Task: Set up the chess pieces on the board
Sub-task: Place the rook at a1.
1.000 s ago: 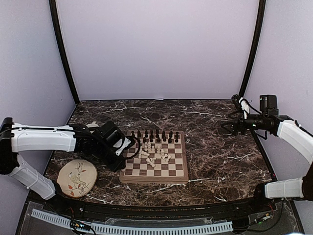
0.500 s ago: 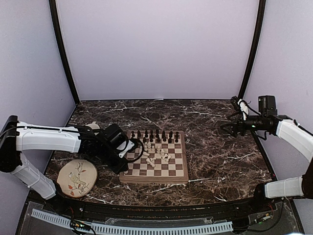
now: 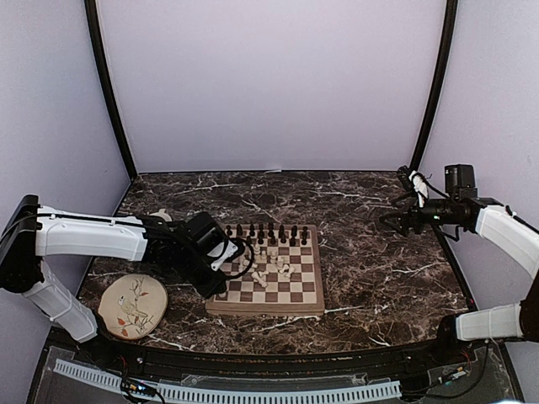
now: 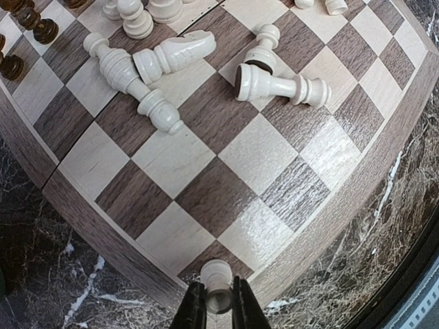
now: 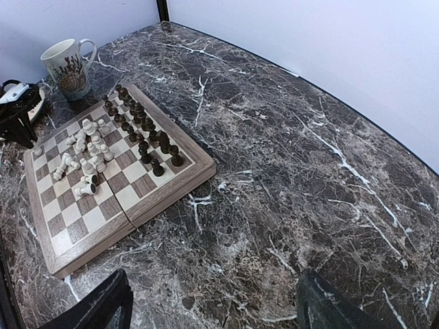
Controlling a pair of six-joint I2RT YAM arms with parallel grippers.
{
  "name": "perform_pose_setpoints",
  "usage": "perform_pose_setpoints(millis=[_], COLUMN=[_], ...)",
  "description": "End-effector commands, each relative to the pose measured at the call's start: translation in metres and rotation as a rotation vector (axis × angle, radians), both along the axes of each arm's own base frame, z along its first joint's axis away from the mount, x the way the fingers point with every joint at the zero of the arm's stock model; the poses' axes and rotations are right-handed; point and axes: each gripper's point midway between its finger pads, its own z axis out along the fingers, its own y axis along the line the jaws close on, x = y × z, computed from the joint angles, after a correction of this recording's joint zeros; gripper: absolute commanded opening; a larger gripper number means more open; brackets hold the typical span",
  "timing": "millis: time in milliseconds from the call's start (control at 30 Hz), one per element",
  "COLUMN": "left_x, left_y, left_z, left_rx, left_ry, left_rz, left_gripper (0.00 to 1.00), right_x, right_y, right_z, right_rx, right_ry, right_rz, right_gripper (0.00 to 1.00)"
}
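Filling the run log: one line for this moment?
left gripper: shut on white pawn, at board edge | right gripper: open, away from board

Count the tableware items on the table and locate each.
2. A mug stands off the board's far-left corner; a round plate lies off its near-left corner. The left arm may hide more.
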Motion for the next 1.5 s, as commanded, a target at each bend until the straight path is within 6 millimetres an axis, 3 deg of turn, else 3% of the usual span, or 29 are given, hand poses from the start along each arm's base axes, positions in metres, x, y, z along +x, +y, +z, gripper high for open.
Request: perform_pose_setpoints(millis=[0, 900, 1200, 1333, 1467], left_x=[-0.006, -0.014, -0.012, -0.007, 0.003], left_y=[0.002, 0.014, 0.013, 0.013, 0.009], left_z=[-0.004, -0.003, -0.003, 0.008, 0.041], left_rx=[0.03, 0.049, 0.042, 0.04, 0.004], left_ry=[0.019, 0.024, 0.016, -0.013, -0.093], left_rz=[-0.022, -0.006, -0.004, 0.007, -0.003], left_gripper=[0.05, 0.05, 0.2, 0.21, 0.28], right_x=[0.003, 0.003, 0.003, 0.003, 0.004], right_y=[-0.001, 0.0, 0.0, -0.001, -0.002], right_z=[0.004, 0.003, 0.003, 0.003, 0.003], right_rx=[0.0, -0.001, -0.004, -0.006, -0.014], right_ry=[-0.013, -0.007, -0.01, -0.011, -0.014], right_rz=[0.002, 0.009, 0.006, 0.005, -0.001], right_gripper=[0.82, 0.82, 0.82, 0.83, 0.84])
